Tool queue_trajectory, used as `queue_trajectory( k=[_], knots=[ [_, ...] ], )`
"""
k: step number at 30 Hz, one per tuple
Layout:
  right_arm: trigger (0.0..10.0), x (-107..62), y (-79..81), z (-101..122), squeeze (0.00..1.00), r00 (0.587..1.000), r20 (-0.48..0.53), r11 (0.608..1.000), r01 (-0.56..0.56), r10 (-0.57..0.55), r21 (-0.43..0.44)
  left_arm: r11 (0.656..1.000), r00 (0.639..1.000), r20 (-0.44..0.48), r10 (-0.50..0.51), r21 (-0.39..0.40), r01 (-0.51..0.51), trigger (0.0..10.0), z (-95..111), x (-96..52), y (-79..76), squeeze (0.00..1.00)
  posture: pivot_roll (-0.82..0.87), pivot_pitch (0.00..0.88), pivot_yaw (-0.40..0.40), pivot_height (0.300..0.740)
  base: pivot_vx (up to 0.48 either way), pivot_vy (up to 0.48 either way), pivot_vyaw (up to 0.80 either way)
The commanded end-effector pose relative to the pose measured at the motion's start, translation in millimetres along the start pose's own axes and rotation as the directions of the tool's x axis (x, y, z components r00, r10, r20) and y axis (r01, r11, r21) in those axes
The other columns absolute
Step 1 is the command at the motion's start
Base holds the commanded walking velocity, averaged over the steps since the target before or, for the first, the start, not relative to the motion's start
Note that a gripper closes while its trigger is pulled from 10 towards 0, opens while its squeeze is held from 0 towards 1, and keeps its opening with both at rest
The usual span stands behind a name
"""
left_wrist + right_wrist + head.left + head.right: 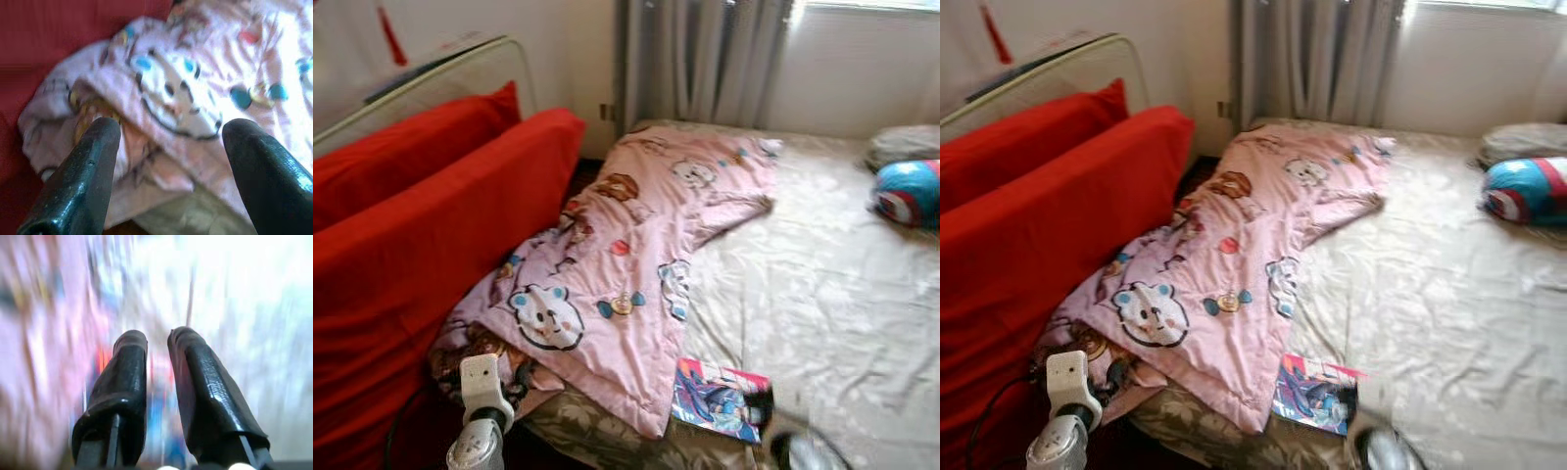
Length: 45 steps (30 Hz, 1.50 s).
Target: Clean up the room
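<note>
Pink cartoon blanket (pixel 636 255) lies crumpled across the bed's (pixel 822 294) left side, against red cushions (pixel 421 235). Colourful book (pixel 720 399) sits at the near bed edge, touching the blanket. Left gripper (pixel 168 129) spread wide over the blanket's corner. Right gripper (pixel 157 340) nearly closed, empty, blurred above the book.

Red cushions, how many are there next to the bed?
2. One red cushion stands against the bed's side; the other red cushion is behind it, near the white frame. More may be hidden.
</note>
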State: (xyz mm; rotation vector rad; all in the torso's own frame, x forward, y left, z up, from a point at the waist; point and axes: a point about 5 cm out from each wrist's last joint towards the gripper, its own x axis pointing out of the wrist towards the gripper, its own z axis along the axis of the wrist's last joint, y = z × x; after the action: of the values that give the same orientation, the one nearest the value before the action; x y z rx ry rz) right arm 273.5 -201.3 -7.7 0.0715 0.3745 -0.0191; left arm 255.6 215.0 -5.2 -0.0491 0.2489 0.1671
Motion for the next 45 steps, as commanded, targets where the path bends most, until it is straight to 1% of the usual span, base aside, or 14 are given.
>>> queue_trajectory(
  k=[1,3,4,6,9,14,16,20,25,26,27,30,40,45],
  knots=[
    [10.0,-3.7,-1.5,-3.7,0.00,1.000,0.016,1.000,0.014,-0.015,0.024,1.000,0.999,0.033,0.004,0.008,-0.005,10.0,4.0,-0.7,3.7,0.00,-0.10,0.000,0.027,0.740,0.000,0.000,0.00],
    [10.0,-3.1,-1.2,-0.8,0.00,0.999,0.036,1.000,0.013,-0.014,0.021,1.000,0.999,0.044,0.003,0.010,-0.003,10.0,5.2,-1.1,3.8,0.00,-0.10,0.000,0.029,0.740,0.000,0.000,0.00],
    [10.0,-1.9,-0.5,6.3,0.00,0.996,0.084,1.000,0.007,-0.009,0.019,1.000,0.998,0.067,-0.005,0.016,0.004,10.0,7.9,-1.7,2.7,0.00,-0.11,0.000,0.027,0.740,0.000,0.000,0.00],
    [10.0,-1.5,-0.2,9.0,0.00,0.995,0.102,1.000,0.004,-0.006,0.020,1.000,0.997,0.078,-0.010,0.019,0.009,10.0,9.3,-1.9,2.0,0.00,-0.11,0.000,0.027,0.740,0.000,0.000,0.00],
    [10.0,-1.1,0.0,19.2,0.00,0.984,0.178,1.000,0.002,-0.007,0.029,1.000,0.991,0.135,-0.013,0.015,0.011,10.0,17.9,-1.9,1.8,0.00,-0.09,0.000,0.013,0.740,0.000,0.000,0.00],
    [10.0,-2.1,0.3,24.6,0.00,0.975,0.223,1.000,-0.005,0.000,0.025,1.000,0.985,0.173,-0.021,0.021,0.017,10.0,24.9,-2.1,3.2,0.00,-0.09,0.000,0.011,0.740,0.000,0.000,0.00],
    [10.0,-2.5,-0.9,31.0,0.00,0.965,0.260,1.000,-0.009,0.007,0.004,0.999,0.980,0.196,-0.037,0.024,0.033,10.0,30.3,-1.1,2.1,0.00,-0.09,0.000,0.015,0.740,0.000,0.000,0.00],
    [10.0,-2.2,-0.1,34.3,0.00,0.961,0.276,1.000,-0.020,0.023,-0.012,0.999,0.978,0.204,-0.052,0.025,0.048,10.0,33.4,0.9,0.0,0.00,-0.09,0.000,0.013,0.740,0.000,0.000,0.00],
    [10.0,-0.6,-1.5,41.0,0.00,0.954,0.300,1.000,-0.018,0.016,0.004,0.998,0.974,0.218,-0.067,0.022,0.064,10.0,40.6,6.0,-4.8,0.00,-0.10,0.000,0.018,0.740,0.000,0.000,0.00],
    [10.0,0.4,-0.2,44.3,0.00,0.949,0.314,1.000,-0.019,0.013,0.014,0.997,0.969,0.234,-0.077,0.020,0.074,10.0,45.9,8.4,-8.1,0.00,-0.10,0.000,0.022,0.740,0.000,0.000,0.00],
    [10.0,1.9,6.8,46.1,0.00,0.947,0.319,0.999,-0.032,0.023,0.025,0.996,0.962,0.259,-0.082,0.004,0.084,10.0,54.2,11.8,-13.3,0.00,-0.10,0.000,0.023,0.740,0.000,0.000,0.00],
    [10.0,3.2,11.8,48.5,0.00,0.945,0.325,0.999,-0.036,0.023,0.035,0.996,0.959,0.272,-0.084,-0.003,0.088,10.0,60.3,14.8,-15.5,0.00,-0.10,0.000,0.020,0.740,0.000,0.000,0.00],
    [10.0,0.0,4.3,44.3,0.00,0.954,0.299,1.000,0.003,-0.005,0.006,0.996,0.952,0.292,-0.091,0.024,0.088,10.0,69.0,13.8,-7.3,0.00,-0.09,0.000,0.010,0.740,0.000,0.000,0.00],
    [10.0,-0.4,5.7,43.4,0.00,0.955,0.295,1.000,-0.008,0.007,0.003,0.996,0.952,0.293,-0.086,0.027,0.082,10.0,70.9,13.5,-0.6,0.00,-0.08,0.000,0.006,0.715,0.000,0.000,0.00]
  ],
)
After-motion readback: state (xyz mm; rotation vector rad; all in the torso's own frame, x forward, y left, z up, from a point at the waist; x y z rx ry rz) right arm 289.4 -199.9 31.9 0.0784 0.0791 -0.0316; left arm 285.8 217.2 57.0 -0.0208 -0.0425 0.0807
